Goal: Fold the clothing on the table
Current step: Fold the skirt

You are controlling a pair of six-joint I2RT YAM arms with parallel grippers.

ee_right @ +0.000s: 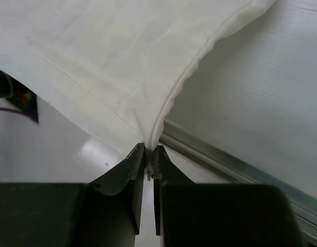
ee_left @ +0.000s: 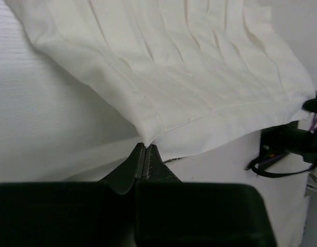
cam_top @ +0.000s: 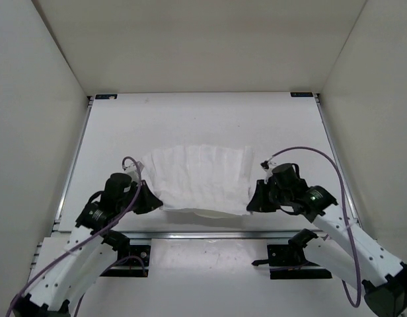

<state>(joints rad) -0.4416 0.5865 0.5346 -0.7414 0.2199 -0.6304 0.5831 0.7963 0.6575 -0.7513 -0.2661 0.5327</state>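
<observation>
From above, the clothing (cam_top: 200, 178), a white pleated garment, lies spread at the middle of the table (cam_top: 203, 119), towards the near rail. Both arms reach forward from their bases and bend inward, wrists low. The left gripper (cam_top: 154, 201) meets the garment's near left corner and the right gripper (cam_top: 252, 201) its near right corner.

In the left wrist view, the left gripper (ee_left: 144, 154) has its fingers pressed together on the hemmed corner of the clothing (ee_left: 189, 77), and the cloth hangs down from the pinch, clear of the tabletop.

In the right wrist view, the right gripper (ee_right: 147, 154) pinches the other corner of the clothing (ee_right: 97, 62) between nearly shut fingers, above the silver rail (ee_right: 225, 162).

The step in hand looks like the first fold, with both near corners secured. The next move likely calls for raising both corners together and carrying them evenly over towards the far edge, with the hem kept taut.
</observation>
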